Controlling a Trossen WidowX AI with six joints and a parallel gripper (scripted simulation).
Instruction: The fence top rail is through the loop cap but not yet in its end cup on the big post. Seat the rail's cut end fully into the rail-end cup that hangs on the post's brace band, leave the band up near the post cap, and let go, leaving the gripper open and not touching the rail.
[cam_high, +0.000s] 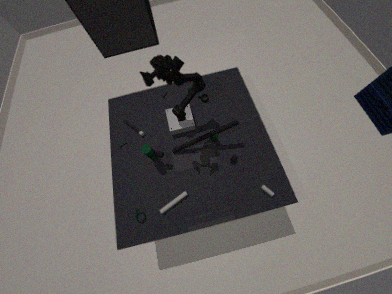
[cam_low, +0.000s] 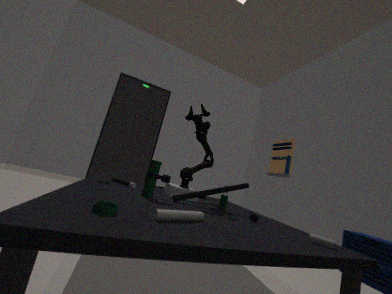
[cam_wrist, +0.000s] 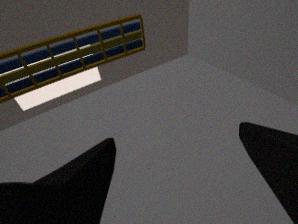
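The dark rail (cam_high: 207, 136) (cam_low: 212, 191) slants through the top of the short green loop-cap post (cam_low: 223, 203). Its left end is low, its right end raised. The big green post (cam_high: 147, 150) (cam_low: 152, 180) stands upright at left. A dark rail-end cup (cam_low: 166, 178) juts from its band, high near the post's top. The rail's left end is outside the cup, lower and to its right, with a gap between. My gripper (cam_low: 196, 108) (cam_wrist: 176, 137) is open and empty, raised high above the table and far from the rail. The wrist view shows only wall and ceiling between the fingers.
On the dark table (cam_high: 210, 210) lie a long white tube (cam_high: 173, 202) (cam_low: 180, 215), a short white tube (cam_high: 267, 190) (cam_low: 322, 240), a green ring (cam_high: 140, 216) (cam_low: 105, 208), a small dark round piece (cam_high: 233, 159) (cam_low: 254, 218) and a dark ring (cam_high: 203, 98) beside the arm's base.
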